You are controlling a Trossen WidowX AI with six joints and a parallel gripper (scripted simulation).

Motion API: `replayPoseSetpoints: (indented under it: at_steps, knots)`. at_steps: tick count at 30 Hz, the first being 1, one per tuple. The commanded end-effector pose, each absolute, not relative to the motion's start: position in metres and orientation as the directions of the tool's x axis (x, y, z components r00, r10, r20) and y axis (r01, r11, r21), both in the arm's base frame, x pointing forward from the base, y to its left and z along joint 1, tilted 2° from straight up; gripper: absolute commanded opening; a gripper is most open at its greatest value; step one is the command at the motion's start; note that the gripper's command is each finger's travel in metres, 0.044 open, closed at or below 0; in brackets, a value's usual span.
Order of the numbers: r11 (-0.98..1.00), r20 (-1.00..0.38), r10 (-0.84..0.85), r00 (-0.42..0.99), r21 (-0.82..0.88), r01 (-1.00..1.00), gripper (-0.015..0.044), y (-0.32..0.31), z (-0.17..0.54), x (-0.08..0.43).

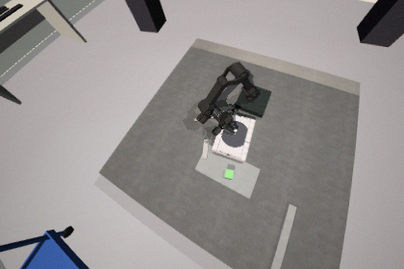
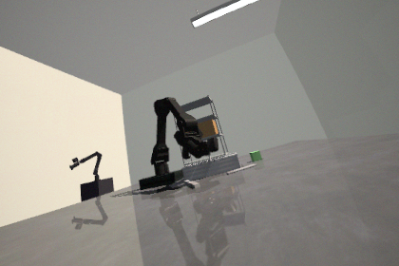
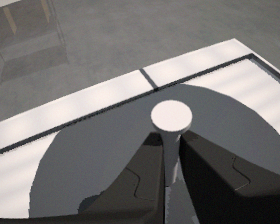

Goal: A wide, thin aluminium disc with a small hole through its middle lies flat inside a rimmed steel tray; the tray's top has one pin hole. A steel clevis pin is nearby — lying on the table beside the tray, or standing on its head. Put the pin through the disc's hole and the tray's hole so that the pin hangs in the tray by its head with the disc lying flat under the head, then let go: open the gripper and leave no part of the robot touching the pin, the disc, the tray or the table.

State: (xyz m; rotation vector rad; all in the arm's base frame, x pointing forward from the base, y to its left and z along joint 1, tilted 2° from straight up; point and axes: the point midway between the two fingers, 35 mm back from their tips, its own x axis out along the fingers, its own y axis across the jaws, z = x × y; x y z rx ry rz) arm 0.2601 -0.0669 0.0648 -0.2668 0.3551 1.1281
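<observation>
From the top, the disc (image 1: 239,139) (image 3: 115,150) lies dark, round and matte inside the pale tray (image 1: 217,150) (image 2: 216,168) (image 3: 95,97); the insertion looks unfinished. The exterior view shows the tool (image 1: 235,129) (image 2: 212,155) (image 3: 168,140) low over the tray's ribbed side, the pin hidden. At the wrist, the tool grips the pin (image 3: 171,116), its smooth round head uppermost, over the disc; seating and release remain.

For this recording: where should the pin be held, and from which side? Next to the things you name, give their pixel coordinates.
Best on the shank just under the head, claw (image 3: 168,140) coming from above, fingers on opposite sides. The pin (image 3: 171,116) is head-up over the disc (image 3: 107,145), and its slim shank suits a pinch, while the wide head should help against slipping through.
</observation>
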Motion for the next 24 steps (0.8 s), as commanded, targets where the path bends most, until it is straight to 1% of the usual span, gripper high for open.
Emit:
replayPoseSetpoints:
  at_steps: [1, 24]
  knots:
    - [0.408, -0.406, 0.829, 0.384, -0.028, -0.912, 0.0000, -0.0671, 0.0646, 0.2628]
    - [0.408, -0.406, 0.829, 0.384, -0.029, -0.912, 0.0000, -0.0681, 0.0651, 0.2727]
